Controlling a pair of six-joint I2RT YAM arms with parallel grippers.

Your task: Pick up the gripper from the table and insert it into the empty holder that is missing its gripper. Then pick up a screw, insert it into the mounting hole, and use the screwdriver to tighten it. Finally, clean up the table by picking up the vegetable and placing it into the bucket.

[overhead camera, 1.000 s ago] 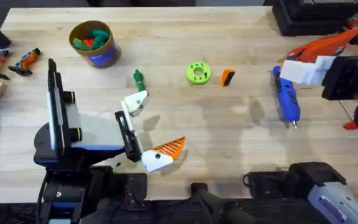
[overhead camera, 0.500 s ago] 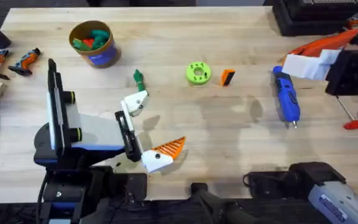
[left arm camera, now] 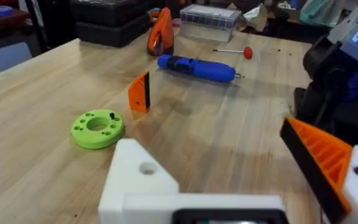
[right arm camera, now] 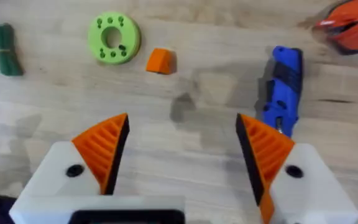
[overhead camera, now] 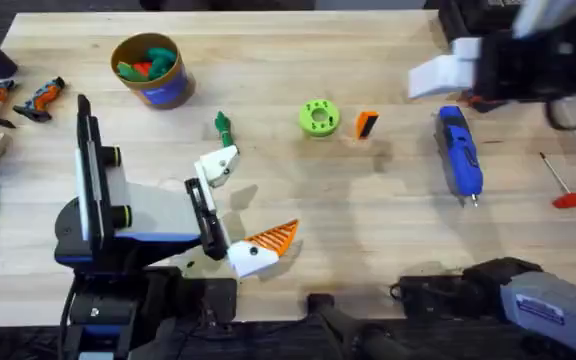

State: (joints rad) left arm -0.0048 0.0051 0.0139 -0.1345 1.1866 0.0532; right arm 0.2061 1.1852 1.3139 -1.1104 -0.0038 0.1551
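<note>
Orange gripper (overhead camera: 366, 124) upright on table, beside blue screwdriver (overhead camera: 460, 154).

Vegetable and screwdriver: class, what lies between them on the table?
In the overhead view, between the vegetable and the screwdriver lie the green disc and then the orange gripper.

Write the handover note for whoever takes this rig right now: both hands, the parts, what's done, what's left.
Left hand: parked open near its base, one white holder missing its wedge.
Right hand: open, empty, raised above the screwdriver.
Orange gripper stands on the table beside the lime-green disc.
Vegetable lies on the table; bucket at the far left holds other toys.
Done: nothing.
Left: insert gripper, place and tighten screw, bin the vegetable.
</note>
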